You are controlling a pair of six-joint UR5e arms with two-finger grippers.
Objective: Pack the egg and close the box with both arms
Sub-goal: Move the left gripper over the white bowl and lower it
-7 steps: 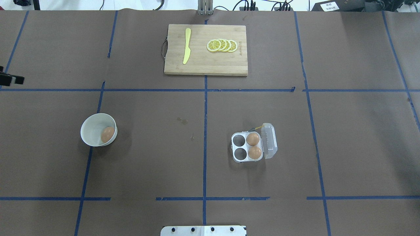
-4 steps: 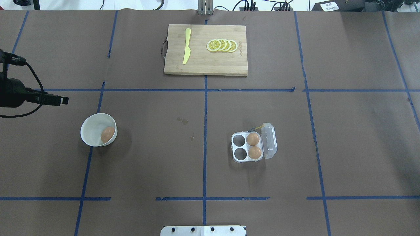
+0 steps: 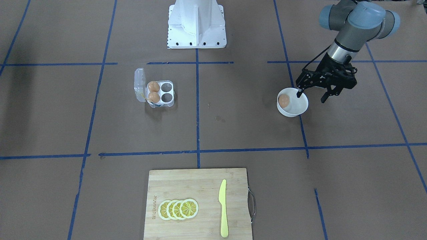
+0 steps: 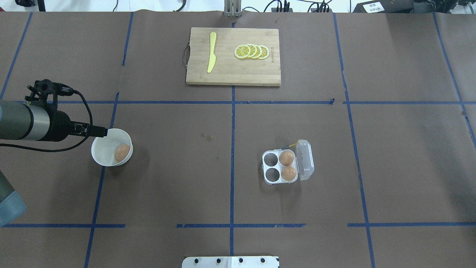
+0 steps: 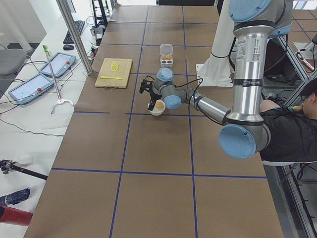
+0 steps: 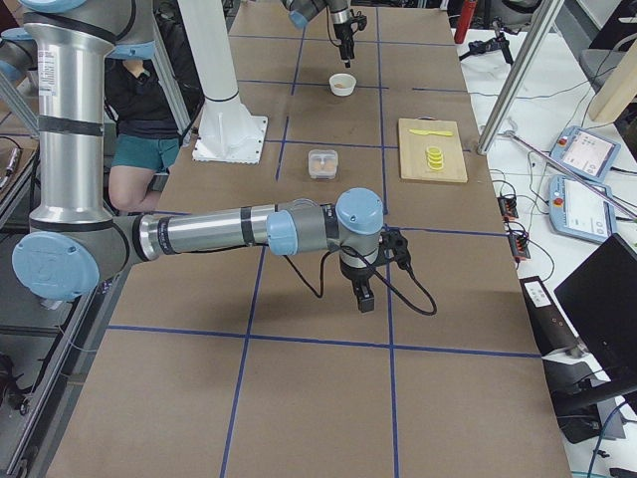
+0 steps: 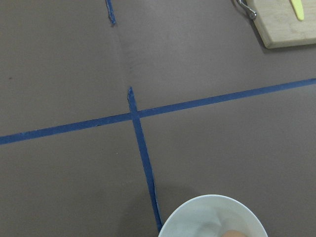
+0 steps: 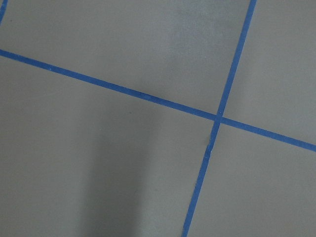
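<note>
Tagger: Left arm has swung in from the table's left end since half a second ago. The left gripper (image 3: 311, 97) is now at the bowl (image 4: 105, 146). Nothing else has shifted.

Checker: Jaws?

Tagger: Spread wide, holding nothing. One finger is over the bowl's far-left rim, the other outside it.

Checker: Target?

Tagger: The loose egg (image 4: 122, 152) lies against the bowl's right wall. So from the gripper it's rightward and a bit toward the robot's edge. Can't tell its long axis. I'd say the gripper needs that small shift before it descends.

Checker: The box?

Tagger: The box (image 4: 278, 166) is right of centre, toward the robot's edge, well apart from the bowl. Its lid (image 4: 305, 160) is flipped open on the right. The two right cups hold eggs and the two left cups are empty.

Checker: Right side?

Tagger: The right gripper (image 6: 364, 297) hangs over the table's right end and shows only in the side view, so I can't tell whether it's open. Left arm is by far the nearer to the egg.
</note>
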